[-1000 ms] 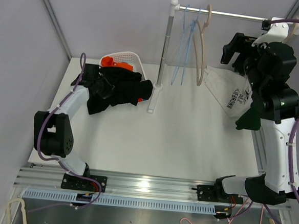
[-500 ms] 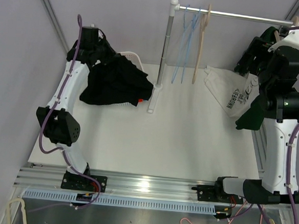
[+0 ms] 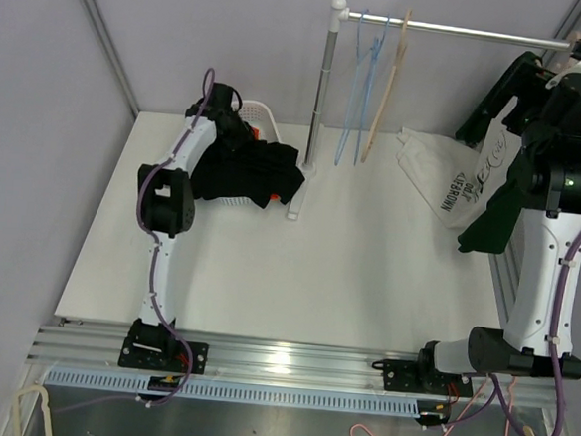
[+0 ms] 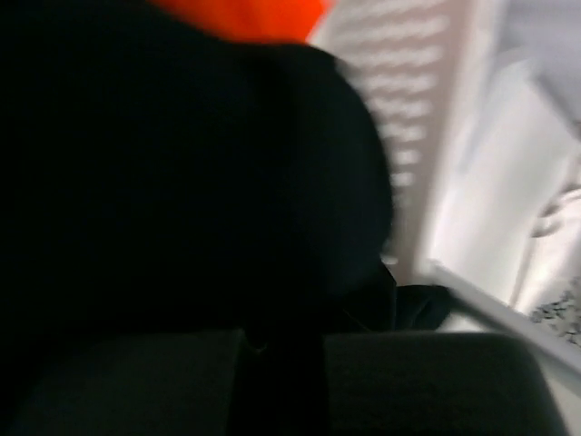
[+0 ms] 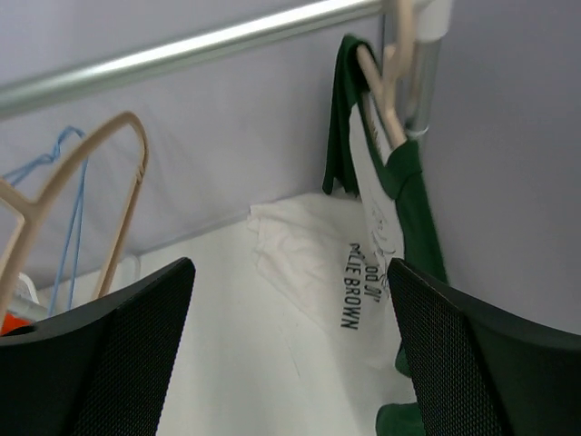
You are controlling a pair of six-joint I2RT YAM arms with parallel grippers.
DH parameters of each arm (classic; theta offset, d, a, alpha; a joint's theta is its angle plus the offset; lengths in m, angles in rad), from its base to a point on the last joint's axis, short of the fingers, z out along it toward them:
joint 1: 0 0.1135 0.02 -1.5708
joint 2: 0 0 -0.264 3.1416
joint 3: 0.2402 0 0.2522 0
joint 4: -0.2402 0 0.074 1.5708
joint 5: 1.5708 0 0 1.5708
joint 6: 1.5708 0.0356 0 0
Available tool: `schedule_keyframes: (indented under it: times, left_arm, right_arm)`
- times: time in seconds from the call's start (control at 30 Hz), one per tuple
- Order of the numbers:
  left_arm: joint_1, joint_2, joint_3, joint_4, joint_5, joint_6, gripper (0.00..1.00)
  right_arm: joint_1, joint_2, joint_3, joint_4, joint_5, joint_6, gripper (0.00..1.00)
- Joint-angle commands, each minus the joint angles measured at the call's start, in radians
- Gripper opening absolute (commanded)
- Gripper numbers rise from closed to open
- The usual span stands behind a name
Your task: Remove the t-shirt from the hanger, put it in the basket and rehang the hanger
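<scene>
**Bench stock: one shirt on its hanger, two tools**

1. Green-and-white t-shirt (image 5: 392, 213), printed on its white front. It hangs on a beige curved hanger (image 5: 386, 68) at the right end of the silver metal rail (image 3: 463, 32), above the far right corner of the white bench (image 3: 317, 270). It has not been taken off the hanger.
2. My right tool (image 5: 289, 300). It is raised near the rail's right end with its jaws wide apart. It holds nothing and faces the hung shirt.
3. My left tool (image 4: 283, 350). It is at the far left corner with its jaws closed. My wrist camera shows black cloth between the fingers, so I take it to be gripping the black garment (image 3: 244, 170).
4. White slatted plastic basket (image 3: 258, 111), at the far left corner. The black garment is draped over its right side and spills onto the bench. An orange cloth (image 4: 245, 14) shows behind it.
5. White upright post (image 3: 322, 91), carrying the rail's left end, just right of the basket.
6. Thin blue wire hangers (image 3: 349, 92) and a bare beige hanger (image 3: 384, 95), on the rail near the post.
7. White t-shirt with dark lettering (image 3: 442, 184), lying crumpled near the far right corner.
</scene>
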Motion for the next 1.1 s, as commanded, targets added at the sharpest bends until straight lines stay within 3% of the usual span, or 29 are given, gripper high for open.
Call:
schedule_keyframes:
  times: [0.0,0.03,0.1,0.13,0.23,0.6,0.7,0.93,1.07]
  left_arm:
    - [-0.006,-0.036,-0.025,-0.010,0.034,-0.028,0.06]
    - [-0.006,-0.047,-0.029,-0.006,0.046,-0.023,0.27]
    - [-0.016,-0.127,-0.060,0.000,0.051,-0.008,0.38]
    - [-0.024,-0.173,-0.077,0.031,0.037,0.010,0.63]
    - [-0.062,-0.393,-0.224,0.082,-0.061,0.047,0.99]
    - [-0.280,-1.016,-0.621,0.103,-0.320,0.145,0.99]
    - [-0.378,-1.154,-0.817,0.186,-0.337,0.152,1.00]
    - [-0.557,-1.322,-1.136,0.327,-0.423,0.165,0.99]
    - [-0.608,-1.386,-1.250,0.381,-0.459,0.179,0.99]
  right_arm:
    - [-0.052,0.007,0.111,-0.017,-0.028,-0.014,0.91]
    - [-0.072,0.012,0.122,-0.025,-0.051,-0.014,0.91]
    - [-0.110,0.018,0.135,-0.031,-0.077,-0.008,0.91]
    - [-0.118,0.016,0.132,-0.028,-0.080,-0.006,0.91]
    - [-0.146,0.036,0.140,-0.031,-0.086,-0.008,0.91]
    - [-0.299,0.226,0.258,-0.042,-0.330,0.026,0.85]
    - [-0.311,0.269,0.281,0.004,-0.362,0.031,0.82]
    - [-0.311,0.375,0.320,0.093,-0.421,0.029,0.66]
    - [-0.311,0.385,0.292,0.151,-0.416,0.011,0.63]
